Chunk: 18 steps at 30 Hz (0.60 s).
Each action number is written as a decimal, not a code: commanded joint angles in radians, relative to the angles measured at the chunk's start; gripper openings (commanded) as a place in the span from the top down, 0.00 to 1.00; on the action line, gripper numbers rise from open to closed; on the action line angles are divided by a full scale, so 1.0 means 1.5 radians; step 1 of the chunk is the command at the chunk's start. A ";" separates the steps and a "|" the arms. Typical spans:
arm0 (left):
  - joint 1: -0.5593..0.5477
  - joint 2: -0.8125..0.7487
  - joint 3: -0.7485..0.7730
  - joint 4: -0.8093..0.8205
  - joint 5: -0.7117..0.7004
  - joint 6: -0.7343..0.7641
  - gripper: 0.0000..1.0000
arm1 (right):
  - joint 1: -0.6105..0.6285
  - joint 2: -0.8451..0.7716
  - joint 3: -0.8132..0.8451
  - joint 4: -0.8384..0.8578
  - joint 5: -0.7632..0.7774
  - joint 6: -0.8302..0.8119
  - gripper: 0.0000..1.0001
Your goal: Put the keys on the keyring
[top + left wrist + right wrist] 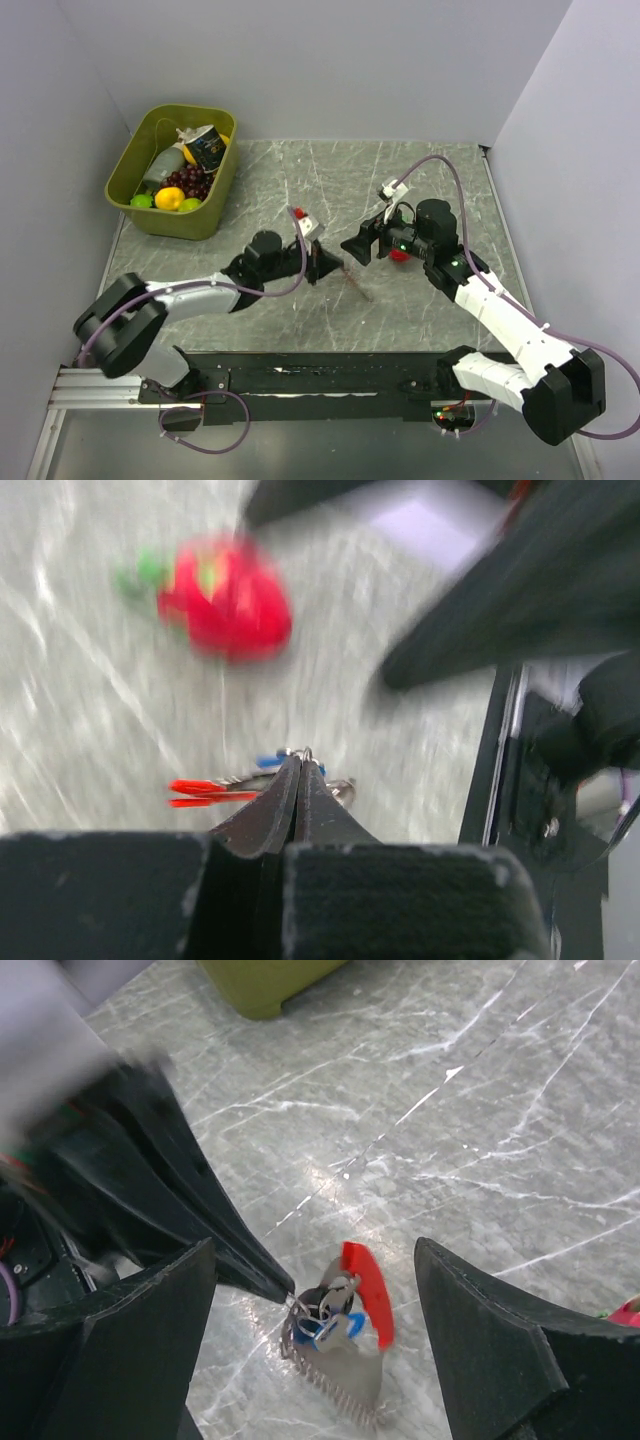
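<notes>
Right wrist view: keyring (368,1295) — a red curved clip with a bunch of silvery rings and chain — hung above the marbled table (500,1110), the chain trailing toward the camera. Blue-headed key (346,1328) sat within the bunch, just beside the clip. Left gripper (283,1288), at the bunch's left edge, had its jaws pressed together, tips pinching a small silver ring of the keyring; the left wrist view showed that loop right at the closed tips. Right gripper (312,1250) hung above, jaws spread wide and empty, one finger to each side of the keyring, not touching it. Red toy fruit (225,595) lay near, apart from the bunch. Green bin (175,175) of toy food stood at the table's far left corner — well apart.
</notes>
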 commanded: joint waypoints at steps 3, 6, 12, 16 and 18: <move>-0.015 0.085 -0.133 0.188 -0.023 -0.106 0.99 | -0.006 0.009 0.009 -0.003 0.009 0.001 0.04; -0.034 0.086 -0.161 0.203 -0.067 -0.105 0.81 | -0.006 0.004 0.012 -0.009 0.014 0.000 0.03; -0.054 -0.004 -0.201 0.150 -0.187 -0.092 0.01 | -0.011 -0.015 0.008 -0.009 0.023 0.004 0.00; -0.054 -0.104 -0.205 0.065 -0.265 -0.092 0.04 | -0.013 -0.030 0.005 -0.009 0.034 0.009 0.00; -0.054 -0.165 -0.206 0.030 -0.307 -0.102 0.04 | -0.013 -0.038 0.003 -0.010 0.041 0.016 0.00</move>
